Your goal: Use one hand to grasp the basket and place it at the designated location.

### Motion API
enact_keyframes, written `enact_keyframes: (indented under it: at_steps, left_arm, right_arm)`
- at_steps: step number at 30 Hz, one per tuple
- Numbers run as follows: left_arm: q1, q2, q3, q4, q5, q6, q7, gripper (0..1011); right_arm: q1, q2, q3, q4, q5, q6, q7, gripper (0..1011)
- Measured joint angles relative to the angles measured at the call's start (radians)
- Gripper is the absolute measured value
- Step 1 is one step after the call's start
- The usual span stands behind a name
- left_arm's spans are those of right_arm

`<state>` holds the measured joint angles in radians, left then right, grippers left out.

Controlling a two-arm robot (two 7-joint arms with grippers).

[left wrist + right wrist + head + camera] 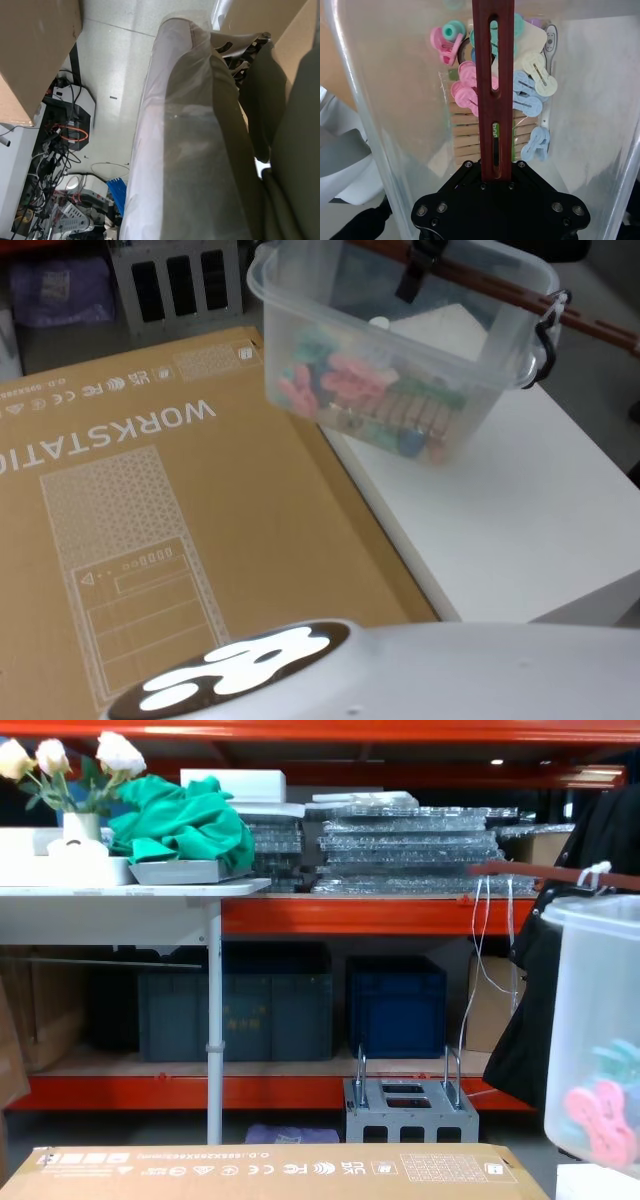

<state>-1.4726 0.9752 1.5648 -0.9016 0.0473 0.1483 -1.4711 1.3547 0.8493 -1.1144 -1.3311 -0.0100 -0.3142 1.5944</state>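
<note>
Black screw-studded wrist plate (pixel 500 207), red slotted bar (pixel 493 90), glossy white shell (pixel 470 675)

Brown cardboard box (pixel 200 530) lies beside a white table (pixel 520 530)

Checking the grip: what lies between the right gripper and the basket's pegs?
Right wrist view: a red-brown slotted bar, in the right gripper, crosses the basket above the pegs.

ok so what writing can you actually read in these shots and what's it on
"WORKSTATIO": large print on the cardboard box, upside down to the head camera and cut off at the picture's edge.
Row of small marks and a code line along the box's far edge: too small to read, in head and chest views alike.
The basket and the clips inside it: no readable text.
</note>
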Motion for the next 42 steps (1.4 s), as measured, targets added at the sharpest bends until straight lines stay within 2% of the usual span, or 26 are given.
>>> enact_keyframes:
  at_steps: [6,28,42]
  left_arm:
    - [0.000,0.000,0.000,0.000,0.000,0.000,0.000,0]
    - [0.000,0.000,0.000,0.000,0.000,0.000,0.000,0]
    - [0.000,0.000,0.000,0.000,0.000,0.000,0.000,0]
  right_arm:
    - [0.007,-0.007,-0.017,-0.075,-0.003,-0.005,-0.008,0]
    - [0.035,-0.043,-0.077,-0.232,-0.041,-0.030,-0.043,0]
    - [0.043,-0.100,-0.141,-0.304,-0.082,-0.104,-0.060,0]
